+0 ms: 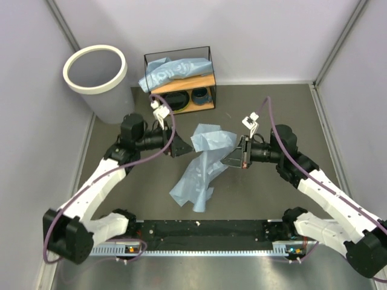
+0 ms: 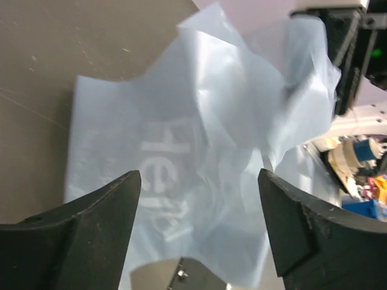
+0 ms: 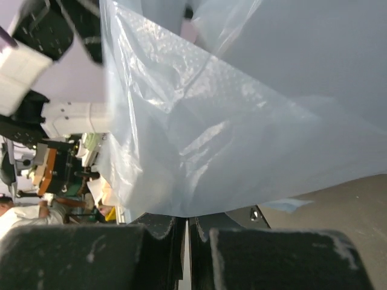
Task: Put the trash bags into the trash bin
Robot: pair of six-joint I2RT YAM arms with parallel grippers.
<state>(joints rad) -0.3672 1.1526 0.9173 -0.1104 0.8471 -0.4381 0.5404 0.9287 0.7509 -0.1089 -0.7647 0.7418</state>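
One light-blue trash bag [image 1: 202,166] hangs in mid-table, its lower end resting on the surface. My right gripper [image 1: 237,159] is shut on its upper right edge; in the right wrist view the film [image 3: 242,121] rises from the closed gripper [image 3: 188,220]. My left gripper [image 1: 184,148] stands open just left of the bag. In the left wrist view the bag [image 2: 199,133], with white lettering, lies beyond the spread gripper [image 2: 199,187], and nothing is gripped. A second trash bag [image 1: 175,70] lies on top of the shelf. The trash bin [image 1: 95,71] stands upright at the back left.
A black-wire wooden shelf [image 1: 208,90] stands at the back centre with dark bowls [image 1: 173,101] and a cup [image 1: 200,95] inside. Grey walls close in on the left, back and right. A black rail [image 1: 199,228] runs along the near edge between the arm bases.
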